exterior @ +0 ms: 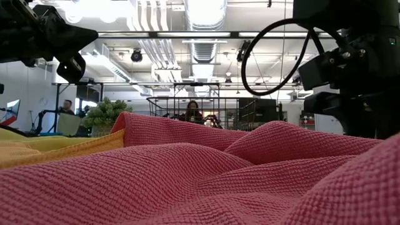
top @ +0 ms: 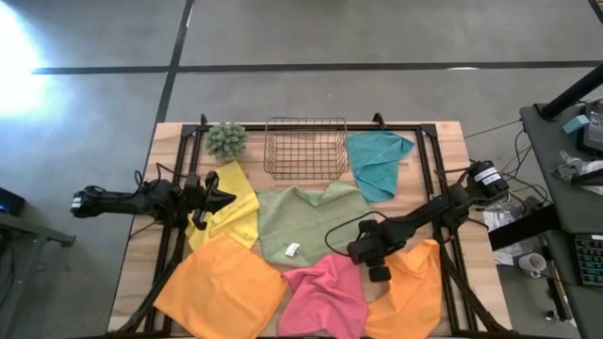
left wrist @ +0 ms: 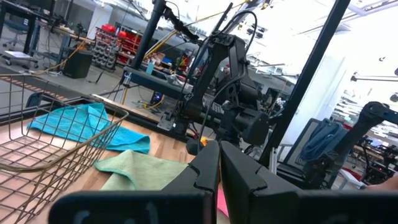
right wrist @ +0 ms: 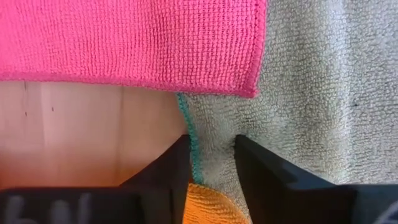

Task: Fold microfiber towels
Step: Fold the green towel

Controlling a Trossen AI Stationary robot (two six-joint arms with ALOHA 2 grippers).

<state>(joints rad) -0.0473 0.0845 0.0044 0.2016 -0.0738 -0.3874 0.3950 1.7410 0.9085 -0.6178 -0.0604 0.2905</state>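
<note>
R end effector (right wrist: 211, 171) is seen low over the worktop (right wrist: 81, 134), fingers spread a little, with the edge of the sage green towel (right wrist: 311, 106) between them; whether the edge is already pinched can't be told. The pink towel (right wrist: 130, 40) lies just beside, its corner over the sage one, and a bit of an orange towel (right wrist: 208, 208) shows under the fingers.

In the high view this end effector is at abt 5 o'clock of the worktop centre. The sage towel is spread at the centre, pink at 6 o'clock, orange towels (top: 221, 287) at 7 and 5 o'clock, the yellow towel (top: 240, 202) at 9 o'clock, the teal towel (top: 379, 162) at 1 o'clock beside the wire basket (top: 304, 148).

L end effector (top: 226, 198) is pressed together, empty, held above the yellow towel.

Progress: no towel is seen folded yet; all six are judged as left to do.
</note>
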